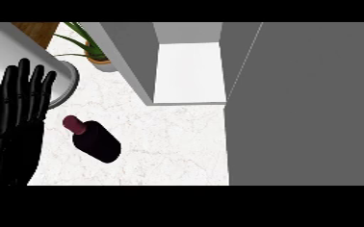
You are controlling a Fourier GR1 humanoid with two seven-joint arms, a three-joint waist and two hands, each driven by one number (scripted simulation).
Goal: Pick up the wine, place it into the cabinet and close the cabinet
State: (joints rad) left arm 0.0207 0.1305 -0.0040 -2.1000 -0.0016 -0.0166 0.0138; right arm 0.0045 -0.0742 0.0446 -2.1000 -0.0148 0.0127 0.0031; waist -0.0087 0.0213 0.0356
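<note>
While the wine sits ungrasped on the counter, nearer to me and left of the open cabinet, the left hand rests farther left of that cabinet, fingers straight, holding nothing. The grey panel right of the cabinet is probably its door, swung aside for loading.

Open cabinet — its white bay stands free, and an open stretch of desk lies between it and the bottle. The swung-out door walls off the right; a potted plant flanks the cabinet's left side.
</note>
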